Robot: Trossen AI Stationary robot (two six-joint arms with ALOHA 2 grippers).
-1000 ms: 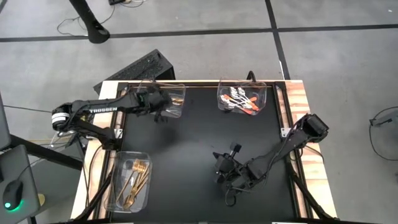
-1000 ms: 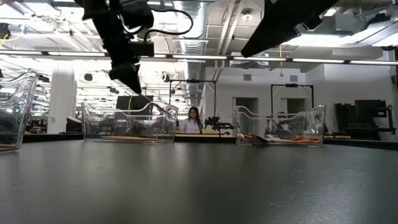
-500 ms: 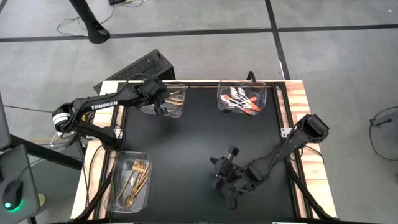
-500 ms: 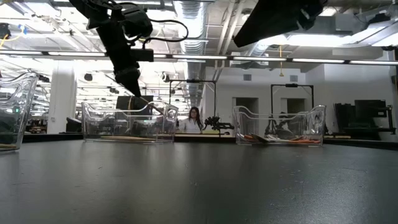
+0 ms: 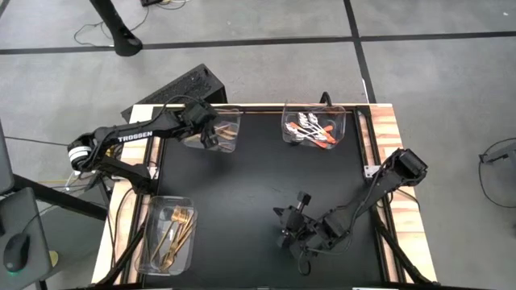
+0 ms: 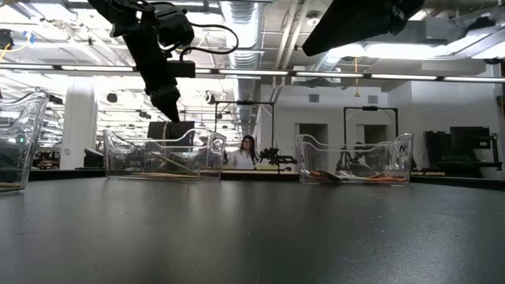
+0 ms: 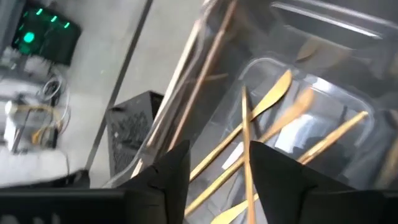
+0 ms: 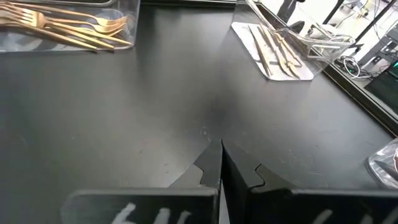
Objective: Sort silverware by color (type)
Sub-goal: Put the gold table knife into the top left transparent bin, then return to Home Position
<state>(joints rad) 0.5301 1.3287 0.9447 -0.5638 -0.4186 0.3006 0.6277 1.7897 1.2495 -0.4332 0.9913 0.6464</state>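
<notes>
Left end effector: While it hangs over the far-left tray, the left end effector point(image 7: 214, 171) has its fingers parted and nothing clamped; a gold knife point(image 7: 246, 149) shows in the gap between them, over the others.
Far-left tray: clear plastic tray point(image 5: 232, 113) at the counter's far edge, left side, holding the slim gold knives point(image 7: 264, 106), which lie criss-crossed on its floor.
Right end effector: the right end effector point(image 8: 220, 163) is low over the near middle of the counter, its fingers pressed together with nothing between them.
Far-right tray: clear tray point(image 5: 345, 113) at the far edge, right side, holding the spoons point(image 5: 313, 132) with silver heads and orange-red handles, in a loose heap.
Near-left tray: clear tray point(image 5: 151, 216) at the near left corner, holding the gold forks point(image 5: 176, 234), lying roughly side by side.
Counter: black top point(image 5: 258, 185) with a wooden border; no silverware can be seen lying loose on it.
Low view: the left arm point(image 6: 154, 51) comes down from above to the far-left tray; a person point(image 6: 248, 151) shows far off in the room behind.
</notes>
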